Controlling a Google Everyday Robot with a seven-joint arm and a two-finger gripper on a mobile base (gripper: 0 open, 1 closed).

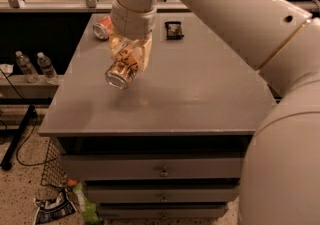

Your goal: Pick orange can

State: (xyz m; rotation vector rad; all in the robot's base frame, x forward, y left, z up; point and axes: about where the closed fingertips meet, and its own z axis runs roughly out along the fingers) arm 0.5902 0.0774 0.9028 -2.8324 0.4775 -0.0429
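Currently I am clamping my gripper (127, 60) around the orange can (118, 76), holding it tilted, silver end outward, apparently just above the table (200, 99). Risks: the can slipping from the tilted grip and dropping, or my wrist swinging back into the red can (102, 26).

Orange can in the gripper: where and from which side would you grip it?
Mid-body, across the curved wall, from above. The gripper holds the orange can that way over the left half of the table, off the top, silver end tilted toward the camera. The round wall gives parallel fingers two opposed contact lines; end to end is likely too long.
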